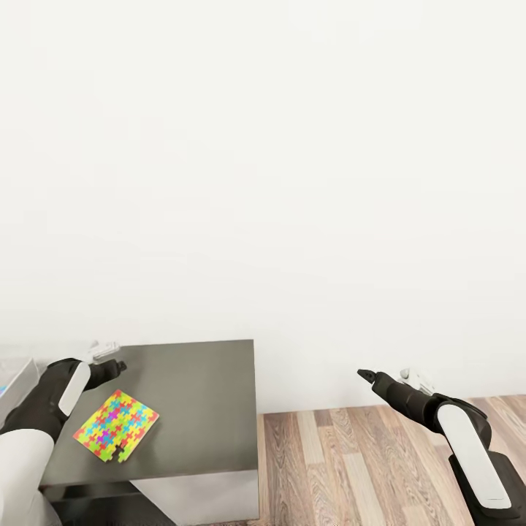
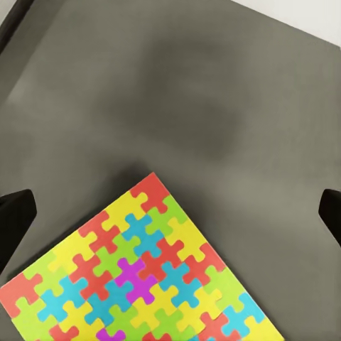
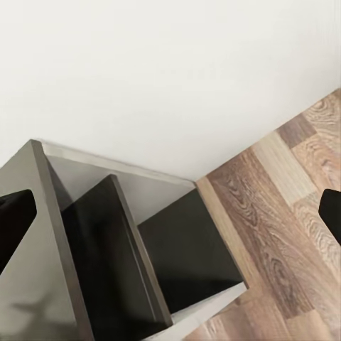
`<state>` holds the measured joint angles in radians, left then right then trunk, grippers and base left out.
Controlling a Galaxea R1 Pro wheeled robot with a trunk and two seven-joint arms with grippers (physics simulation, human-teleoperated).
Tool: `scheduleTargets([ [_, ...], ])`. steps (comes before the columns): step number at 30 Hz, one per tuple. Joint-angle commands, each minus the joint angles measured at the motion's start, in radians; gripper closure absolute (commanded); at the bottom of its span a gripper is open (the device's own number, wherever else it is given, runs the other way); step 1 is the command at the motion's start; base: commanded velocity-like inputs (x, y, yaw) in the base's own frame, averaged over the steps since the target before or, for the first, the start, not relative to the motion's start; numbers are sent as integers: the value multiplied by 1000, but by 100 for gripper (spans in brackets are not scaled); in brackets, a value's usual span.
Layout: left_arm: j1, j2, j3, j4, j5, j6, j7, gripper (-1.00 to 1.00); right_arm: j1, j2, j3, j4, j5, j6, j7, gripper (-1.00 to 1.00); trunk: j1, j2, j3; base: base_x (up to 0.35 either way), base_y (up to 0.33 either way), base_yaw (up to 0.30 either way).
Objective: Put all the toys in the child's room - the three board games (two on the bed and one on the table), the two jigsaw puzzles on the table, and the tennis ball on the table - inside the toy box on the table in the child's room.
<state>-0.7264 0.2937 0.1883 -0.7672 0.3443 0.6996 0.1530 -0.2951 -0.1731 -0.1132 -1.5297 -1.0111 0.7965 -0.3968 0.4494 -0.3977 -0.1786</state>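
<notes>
White wall, plank floor. Head view: flat many-coloured jigsaw puzzle sheet (image 1: 116, 435) lies on the dark grey worktop (image 1: 197, 394), left gripper (image 1: 109, 364) poised just above it, probably lining up a pick. Light grey toy box (image 1: 20, 376) at the left edge, contents unclear. Right gripper (image 1: 363, 375) idles over the floor.
Left wrist: fingers apart, nothing held.
Right wrist: fingers apart, nothing held, facing an empty open-fronted cabinet (image 3: 114, 249).

Your left arm (image 1: 44, 409): reaches forward from the lower left, forearm angled inward | left gripper (image 1: 109, 361): fingers (image 2: 15, 220) spread wide, nothing between them | your right arm (image 1: 460, 431): bent at the lower right, pointing up and inward | right gripper (image 1: 363, 375): fingers (image 3: 15, 220) spread wide, holding nothing
</notes>
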Motion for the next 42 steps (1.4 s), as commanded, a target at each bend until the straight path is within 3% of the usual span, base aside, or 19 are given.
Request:
scheduleTargets([
  [1, -1, 0, 0, -1, 11, 4, 7, -100, -1, 0, 0, -1, -11, 3, -10, -100, 1, -2, -4, 0, 0, 0],
  [28, -1, 5, 2, -1, 9, 9, -1, -100, 0, 14, 1, -1, -8, 0, -10, -100, 1, -2, -48, 0, 0, 0],
  [34, -1, 32, 4, -1, 14, 20, -1, -100, 0, 15, 1, -1, -8, 0, -10, -100, 1, -2, -58, 0, 0, 0],
  [42, -1, 41, 6, -1, 14, 21, 0, -100, -1, 14, 1, -1, -8, 2, -8, -100, 1, -2, -71, 0, 0, 0],
])
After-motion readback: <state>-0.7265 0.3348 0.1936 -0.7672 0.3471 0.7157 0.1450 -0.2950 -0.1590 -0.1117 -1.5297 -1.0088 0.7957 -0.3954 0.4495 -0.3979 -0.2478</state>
